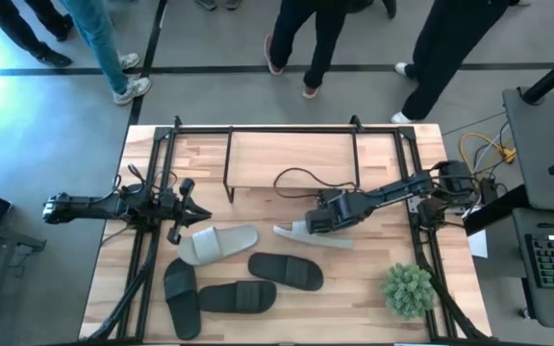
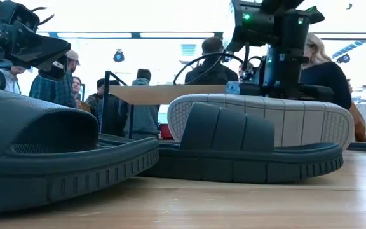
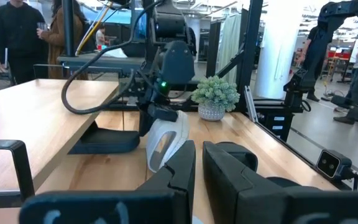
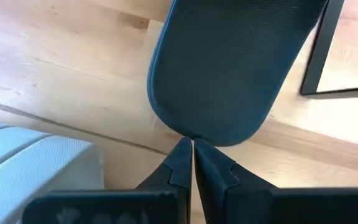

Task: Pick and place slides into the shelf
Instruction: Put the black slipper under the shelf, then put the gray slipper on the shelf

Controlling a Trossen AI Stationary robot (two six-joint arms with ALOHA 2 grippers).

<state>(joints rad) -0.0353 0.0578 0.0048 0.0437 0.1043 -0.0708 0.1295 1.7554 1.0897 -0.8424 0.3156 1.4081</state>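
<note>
**Right gripper holds nothing in front of the shelf**

Your right gripper (image 1: 317, 221) sits mid-table, just in front of the shelf (image 1: 291, 144). In the right wrist view its fingers (image 4: 180, 163) are nearly closed, with a dark slide (image 4: 235, 68) lying just beyond their tips. In the left wrist view a pale slide (image 3: 165, 140) stands on edge beside that same gripper. From above, the pale slide's end (image 1: 291, 230) pokes out beside the gripper.

Your left gripper (image 1: 192, 213) waits at the table's left side, fingers close together with a narrow gap and holding nothing.

Another pale slide (image 1: 217, 243) lies just in front of it. Three dark slides (image 1: 285, 271) lie near the front edge. A potted plant (image 1: 409, 289) stands at the front right corner. People (image 1: 306, 38) stand behind the table.
</note>
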